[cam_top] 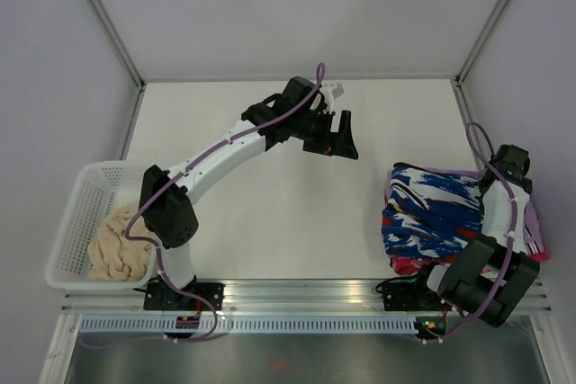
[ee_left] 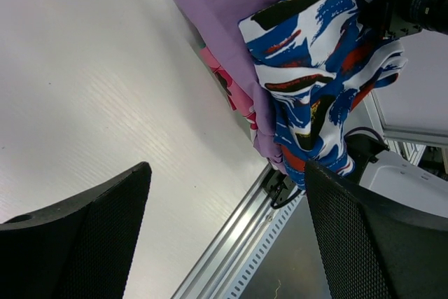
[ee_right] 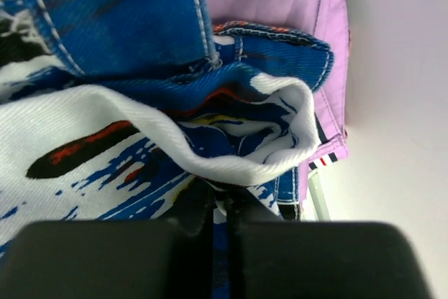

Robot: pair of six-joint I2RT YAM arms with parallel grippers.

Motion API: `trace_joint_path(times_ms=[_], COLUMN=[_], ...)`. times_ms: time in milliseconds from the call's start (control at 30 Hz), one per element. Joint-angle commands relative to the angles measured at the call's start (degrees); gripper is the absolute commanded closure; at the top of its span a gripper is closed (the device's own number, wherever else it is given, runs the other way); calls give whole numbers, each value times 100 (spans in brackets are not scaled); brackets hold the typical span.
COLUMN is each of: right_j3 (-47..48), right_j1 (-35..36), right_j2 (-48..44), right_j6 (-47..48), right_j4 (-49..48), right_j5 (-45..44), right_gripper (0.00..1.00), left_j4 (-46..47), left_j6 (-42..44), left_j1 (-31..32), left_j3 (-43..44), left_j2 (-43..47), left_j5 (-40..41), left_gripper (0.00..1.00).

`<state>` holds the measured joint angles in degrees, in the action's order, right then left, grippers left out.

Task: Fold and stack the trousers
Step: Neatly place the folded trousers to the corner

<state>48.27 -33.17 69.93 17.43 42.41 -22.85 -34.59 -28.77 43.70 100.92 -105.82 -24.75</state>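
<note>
The trousers (cam_top: 432, 213), in a blue, white and black print with red flecks, lie folded in a bundle on a stack of lilac garments (cam_top: 533, 231) at the right edge of the table. My right gripper (cam_top: 493, 184) is at the bundle's far right edge. In the right wrist view it (ee_right: 222, 204) is closed to a thin slit with the trousers' fabric (ee_right: 140, 138) in it. My left gripper (cam_top: 340, 139) hangs open and empty above the middle back of the table. In its wrist view (ee_left: 225, 173) the trousers (ee_left: 315, 68) show at the top right.
A white basket (cam_top: 81, 204) with a cream fluffy bundle (cam_top: 121, 245) stands at the left. A pink printed garment (ee_left: 234, 96) lies under the lilac one (ee_left: 231, 5). A metal rail (cam_top: 297, 294) runs along the table's near edge. White walls enclose the table.
</note>
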Motion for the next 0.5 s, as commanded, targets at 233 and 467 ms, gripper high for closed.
trace_joint_path(times_ms=[233, 467], right_j3=[1561, 1835], right_j1=[-41, -41], right_j2=[521, 838], right_j6=[-170, -100], right_j4=[382, 355], right_j5=[-633, -598], right_gripper=[100, 100], left_j4=[49, -30], left_j6=[478, 496], left_j1=[-64, -64], left_j3=[270, 278], left_j2=[-35, -18], left_j5=[-654, -452], left_gripper=[10, 11])
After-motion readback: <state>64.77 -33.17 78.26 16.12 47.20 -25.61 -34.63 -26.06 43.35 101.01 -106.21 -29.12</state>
